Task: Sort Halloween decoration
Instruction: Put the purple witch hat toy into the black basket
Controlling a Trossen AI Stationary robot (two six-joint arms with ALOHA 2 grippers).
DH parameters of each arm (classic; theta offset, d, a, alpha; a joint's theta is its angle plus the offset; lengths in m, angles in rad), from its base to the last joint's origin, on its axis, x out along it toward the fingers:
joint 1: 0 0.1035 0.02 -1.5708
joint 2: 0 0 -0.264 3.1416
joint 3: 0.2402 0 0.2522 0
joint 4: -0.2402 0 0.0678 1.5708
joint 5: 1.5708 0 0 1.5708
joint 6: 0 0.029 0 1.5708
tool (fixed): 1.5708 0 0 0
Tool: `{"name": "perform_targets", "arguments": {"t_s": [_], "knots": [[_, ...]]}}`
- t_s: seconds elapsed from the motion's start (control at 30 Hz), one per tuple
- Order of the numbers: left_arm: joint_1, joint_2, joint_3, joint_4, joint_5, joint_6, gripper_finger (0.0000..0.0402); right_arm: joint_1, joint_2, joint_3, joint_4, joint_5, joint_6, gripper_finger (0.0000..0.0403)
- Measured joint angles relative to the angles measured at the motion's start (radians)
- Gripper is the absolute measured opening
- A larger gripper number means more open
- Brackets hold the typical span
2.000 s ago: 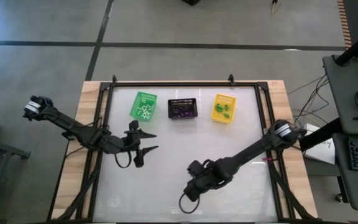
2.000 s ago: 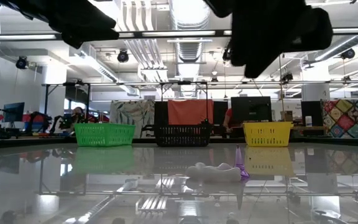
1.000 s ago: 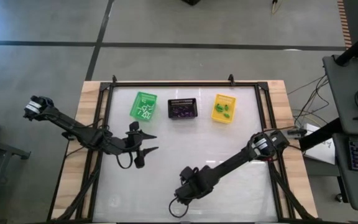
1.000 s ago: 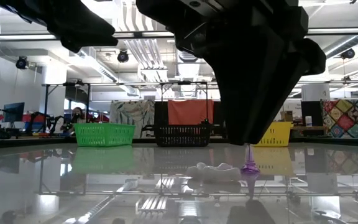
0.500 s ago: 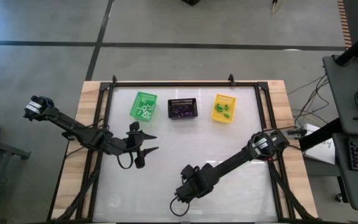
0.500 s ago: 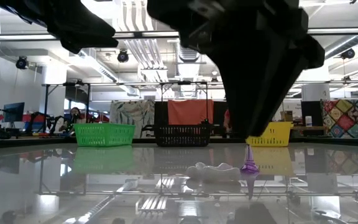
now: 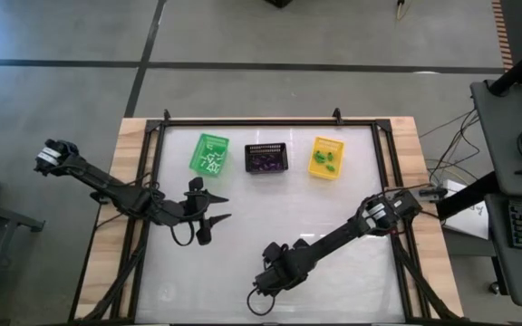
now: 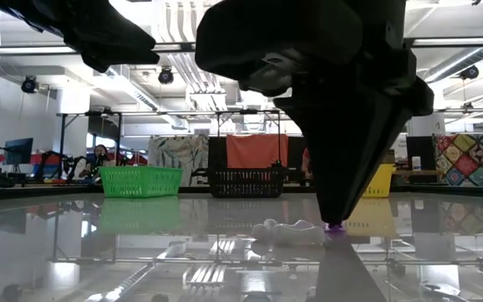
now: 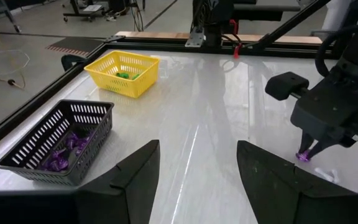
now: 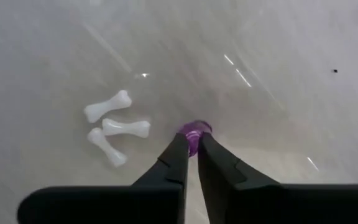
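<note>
A purple trinket point(image 10: 194, 132) of the Halloween decoration stands on the table near its front edge, with three white bone trinkets point(image 10: 114, 127) lying flat beside it. My right gripper point(image 10: 191, 146) points down over the purple trinket and is shut on it. In the low view only the trinket's base point(image 8: 334, 226) shows below the fingers. My left gripper point(image 7: 214, 208) hangs open over the table's left middle, holding nothing. My right gripper pinches the purple trinket's upper part point(image 10: 190, 138) between its two fingertips. The fingers come from above, pointing down. The trinket stands upright with its base point(image 9: 304, 156) on the table.
Three small baskets stand in a row at the far side: green point(image 7: 209, 153) with white pieces, black point(image 7: 266, 158) with purple pieces, yellow point(image 7: 326, 156) with green pieces. Bare table lies between them and the grippers.
My right gripper has come down a long way onto the purple trinket. The trinket's pointed top, which showed below the fingertips before, is now hidden between them. The trinket and the white bones lie where they were.
</note>
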Motion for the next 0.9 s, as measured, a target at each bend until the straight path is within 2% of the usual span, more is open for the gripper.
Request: {"name": "perform_targets", "arguments": {"t_s": [0.27, 0.43, 0.7, 0.9], "knots": [[0.0, 0.0, 0.0, 0.0, 0.0, -0.005, 0.0197, -0.002, -0.006, 0.0, -0.012, 0.005, -0.038, 0.0009], [0.0, 0.0, 0.0, 0.0, 0.0, -0.019, 0.0197, -0.01, -0.048, 0.001, -0.036, 0.065, -0.09, 0.0009], [-0.006, 0.0, 0.0, 0.0, 0.0, -0.04, 0.0197, -0.02, -0.186, -0.002, -0.048, 0.22, -0.215, 0.0009], [-0.032, 0.0, 0.0, 0.001, 0.0, -0.065, 0.0197, -0.055, -0.291, -0.026, -0.039, 0.371, -0.38, 0.0009]]}}
